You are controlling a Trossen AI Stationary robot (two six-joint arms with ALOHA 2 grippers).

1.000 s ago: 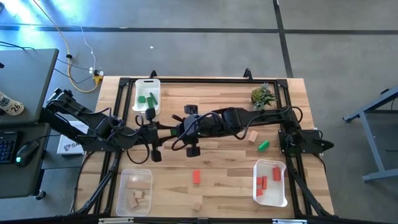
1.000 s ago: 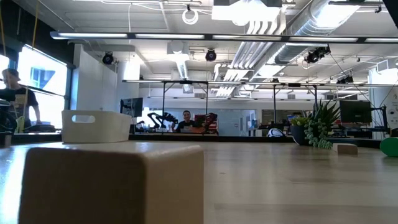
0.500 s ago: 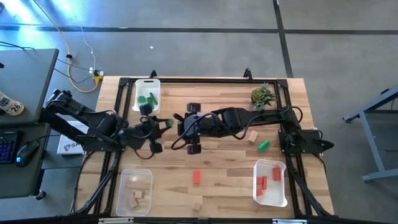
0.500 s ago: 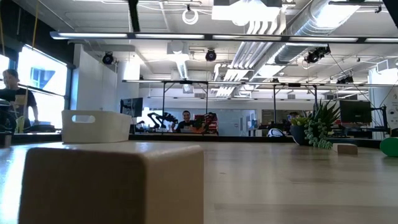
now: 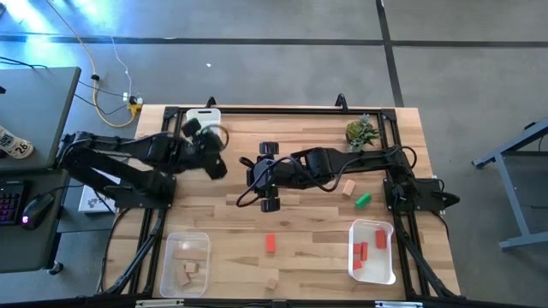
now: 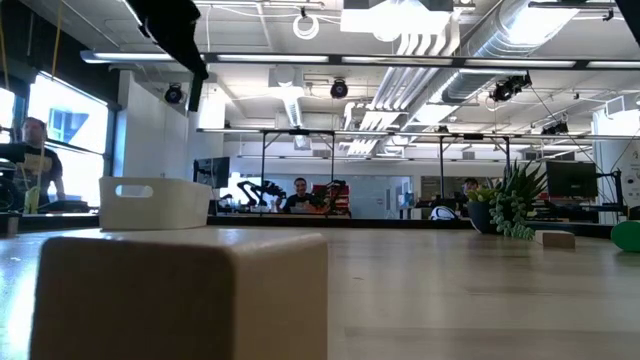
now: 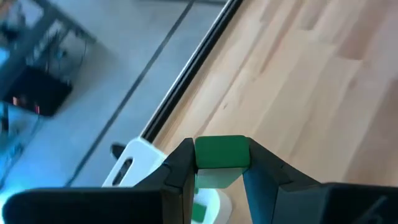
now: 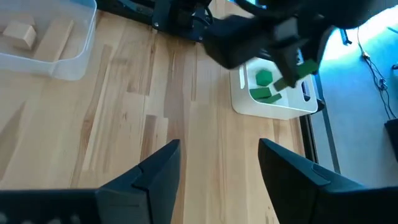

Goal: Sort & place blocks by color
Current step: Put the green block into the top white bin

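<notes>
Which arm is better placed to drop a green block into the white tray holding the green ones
Left. The left gripper is shut on a green wooden block and hovers over the white tray with green blocks. The right gripper is open and empty, near the table's middle.

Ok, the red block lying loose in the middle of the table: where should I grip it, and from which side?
Come straight down on the red block from above and pinch its two long sides. It lies flat as a short bar with open table all around, so nothing blocks the fingers.
</notes>
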